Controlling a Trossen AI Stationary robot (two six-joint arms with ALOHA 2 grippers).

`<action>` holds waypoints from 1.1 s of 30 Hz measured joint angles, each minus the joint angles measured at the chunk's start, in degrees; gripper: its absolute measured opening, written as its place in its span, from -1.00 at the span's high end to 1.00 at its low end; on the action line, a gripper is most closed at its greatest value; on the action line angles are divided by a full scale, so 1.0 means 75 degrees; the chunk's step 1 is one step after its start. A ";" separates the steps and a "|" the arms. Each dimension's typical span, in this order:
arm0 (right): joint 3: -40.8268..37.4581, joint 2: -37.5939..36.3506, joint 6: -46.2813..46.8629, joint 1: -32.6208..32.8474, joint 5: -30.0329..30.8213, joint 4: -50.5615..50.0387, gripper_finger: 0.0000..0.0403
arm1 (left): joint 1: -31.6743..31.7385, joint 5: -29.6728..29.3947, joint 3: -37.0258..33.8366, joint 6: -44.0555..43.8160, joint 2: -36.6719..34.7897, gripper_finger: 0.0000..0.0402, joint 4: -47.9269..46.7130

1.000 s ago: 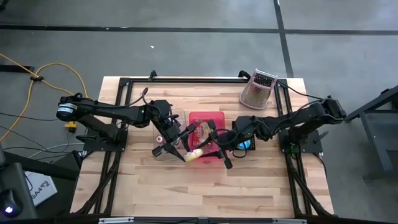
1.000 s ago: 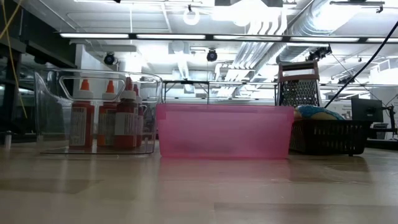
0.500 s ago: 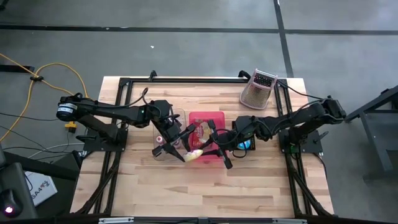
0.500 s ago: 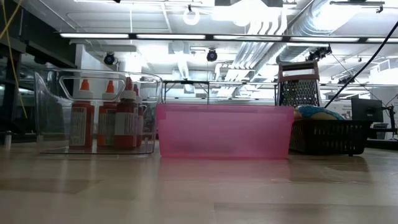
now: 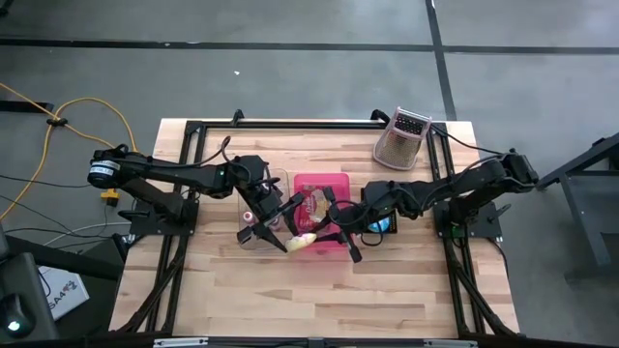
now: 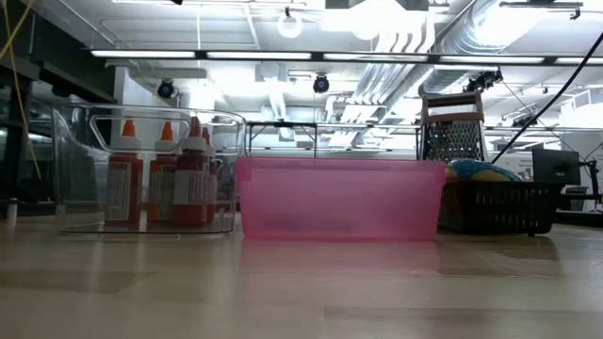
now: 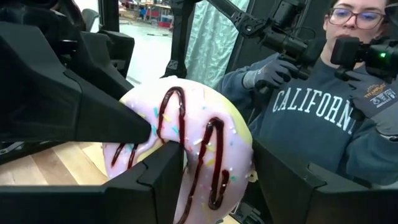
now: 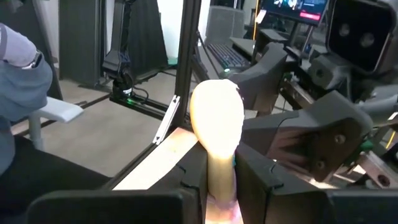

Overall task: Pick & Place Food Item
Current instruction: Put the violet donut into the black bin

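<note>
A doughnut point(image 7: 199, 143) with pink icing and dark drizzle hangs in the air over the near rim of the pink bin point(image 5: 324, 182), between both grippers. In the high view the doughnut point(image 5: 305, 240) shows pale. My right gripper point(image 8: 222, 180) comes from the table's right and is shut on it. My left gripper point(image 7: 217, 186) comes from the left and stands open. One of its fingers point(image 7: 155, 180) is in front of the iced face and the other point(image 7: 292, 186) is beside the rim. Neither gripper shows in the low view. My left gripper stands with a finger on each side of part of the doughnut; I cannot tell whether either finger touches it. My right gripper pinches the doughnut across its thickness at the rim point(image 8: 219, 163), one finger point(image 7: 106, 118) lying on the iced face. The fingers reach in about level from the table's right. The doughnut stands on edge, clear of the bin.
A clear bin with sauce bottles point(image 6: 151, 174) stands left of the pink bin point(image 6: 339, 198), and a black basket point(image 6: 495, 205) stands to its right. A grater point(image 5: 401, 140) lies at the far right. A person point(image 7: 323, 112) sits at the near side of the table.
</note>
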 joint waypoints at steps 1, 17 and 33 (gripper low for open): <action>0.0000 0.0000 0.0068 0.0003 0.0000 -0.0009 0.74 | 0.0000 0.0000 0.0000 -0.0006 0.0000 0.09 0.0002; -0.0003 -0.0197 0.0281 0.0436 0.0098 -0.0225 0.91 | 0.0242 0.0026 0.0000 -0.0301 -0.0003 0.08 0.0003; -0.0012 -0.0700 0.1048 0.0987 0.2751 -0.2600 0.91 | 0.0245 0.0017 0.0003 -0.0328 -0.0003 0.08 -0.0092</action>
